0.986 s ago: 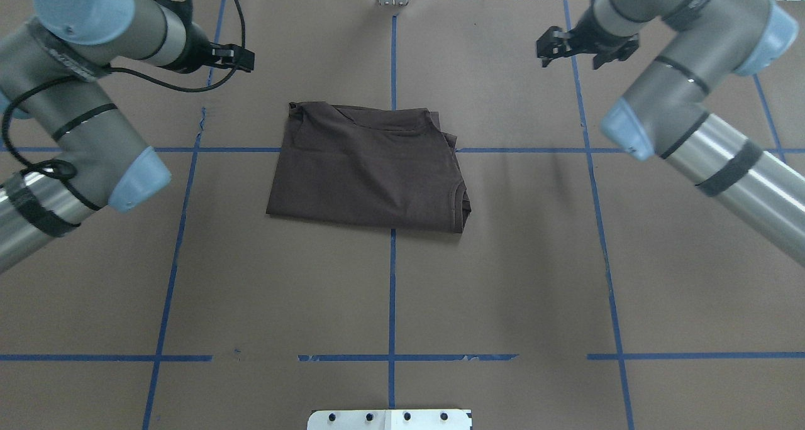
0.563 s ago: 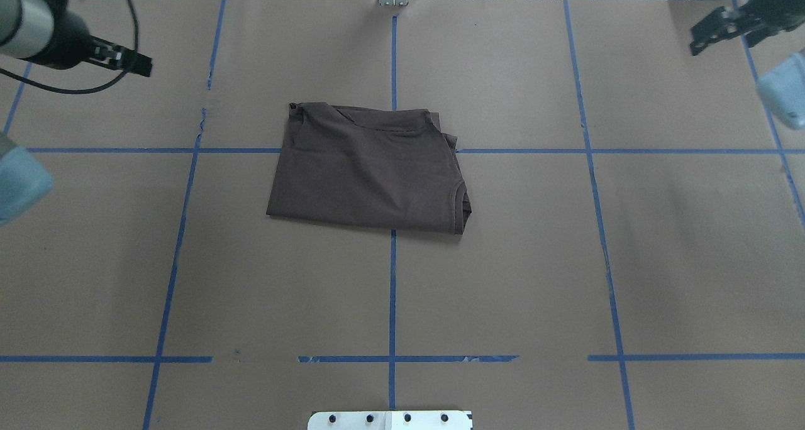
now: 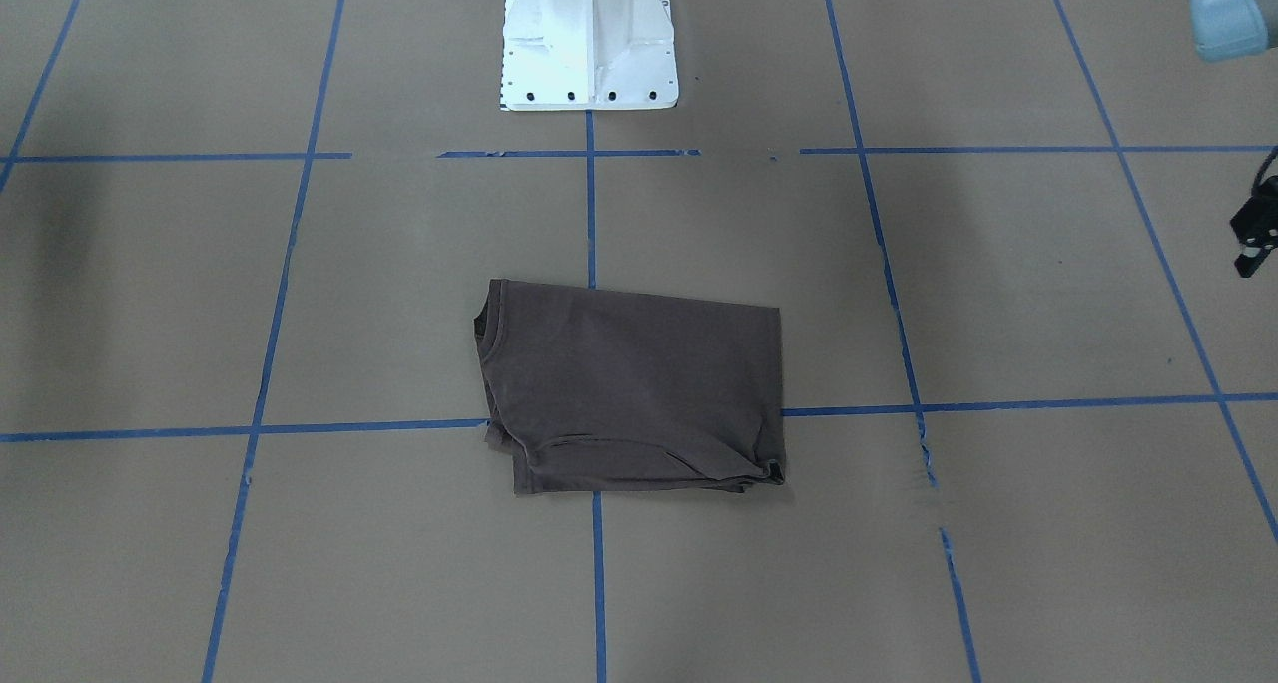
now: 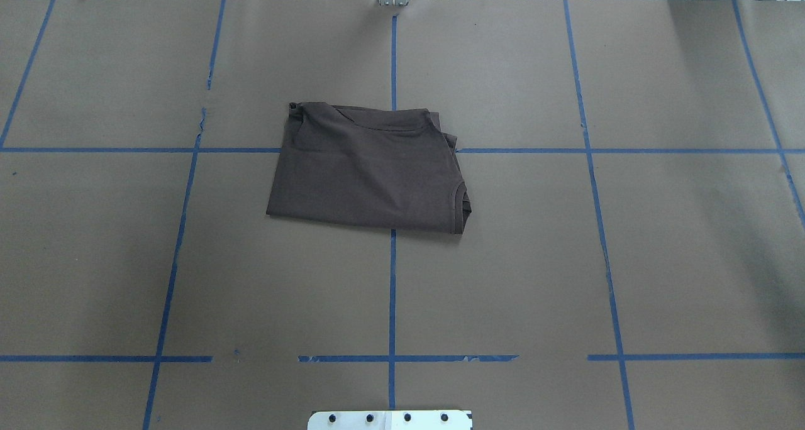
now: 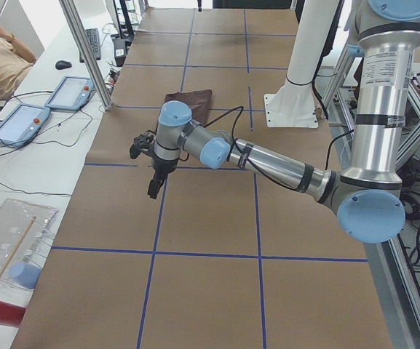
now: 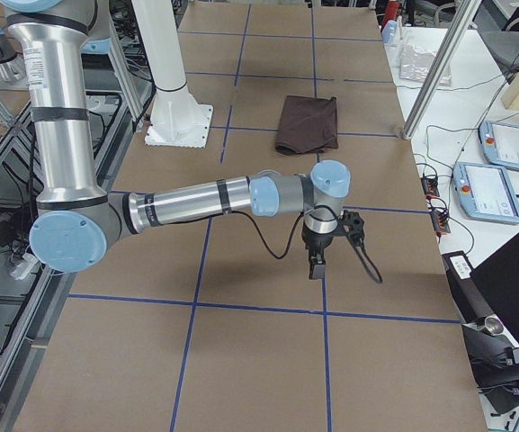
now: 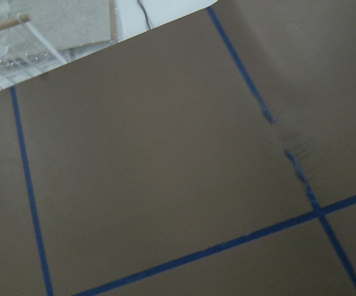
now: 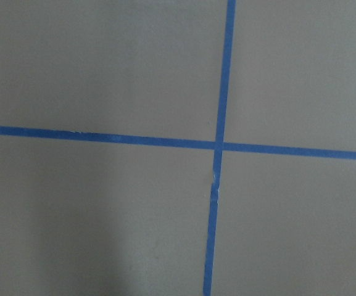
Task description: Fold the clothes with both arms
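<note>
The T-shirt is lying flat on the brown paper table cover, folded into a rough rectangle. It is covering the crossing of two blue tape lines near the table centre. Its ribbed collar is showing at the folded edge on the robot's right side.

The left arm is reaching out low over the table end on the robot's left. The left gripper is hanging there, pointing down at the paper, well apart from the T-shirt. Only a black sliver of it is entering the front-facing view at the frame edge. It cannot be told whether its fingers are apart or together.

The right arm is reaching out towards the opposite table end. The right gripper is pointing down just beside a tape line, also well apart from the T-shirt. It cannot be told how its fingers are standing either.

Both wrist cameras are showing brown paper and blue tape, with no fingers and no fabric in frame. Nothing is touching the T-shirt. The white pedestal base is standing at the robot's side of the table.
</note>
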`<control>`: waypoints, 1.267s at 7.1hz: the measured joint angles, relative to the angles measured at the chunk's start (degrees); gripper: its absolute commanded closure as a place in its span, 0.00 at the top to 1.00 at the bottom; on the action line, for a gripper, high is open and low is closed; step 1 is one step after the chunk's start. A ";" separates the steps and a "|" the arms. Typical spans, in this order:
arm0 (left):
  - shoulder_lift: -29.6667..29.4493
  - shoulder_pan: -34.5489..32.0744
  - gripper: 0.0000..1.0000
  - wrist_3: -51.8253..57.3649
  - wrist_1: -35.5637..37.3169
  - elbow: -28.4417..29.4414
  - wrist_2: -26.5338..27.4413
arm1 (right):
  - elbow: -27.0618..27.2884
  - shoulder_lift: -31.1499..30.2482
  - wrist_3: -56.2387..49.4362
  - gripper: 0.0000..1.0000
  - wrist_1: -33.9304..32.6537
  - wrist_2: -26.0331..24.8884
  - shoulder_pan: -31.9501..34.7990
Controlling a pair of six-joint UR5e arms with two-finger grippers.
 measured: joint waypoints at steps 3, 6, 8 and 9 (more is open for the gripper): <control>5.11 -10.88 1.00 15.33 -0.21 12.15 -11.21 | 0.94 -6.16 -0.11 1.00 2.37 4.57 1.77; 9.46 -12.45 1.00 19.66 0.08 14.43 -12.75 | 1.42 -7.60 0.13 1.00 2.54 5.35 2.50; 9.13 -12.39 1.00 16.28 2.32 11.13 -12.61 | 2.14 -7.92 0.35 1.00 2.60 5.52 3.01; 9.14 -12.29 1.00 14.02 2.75 9.35 -12.47 | 2.91 -7.93 0.39 1.00 2.58 5.59 3.15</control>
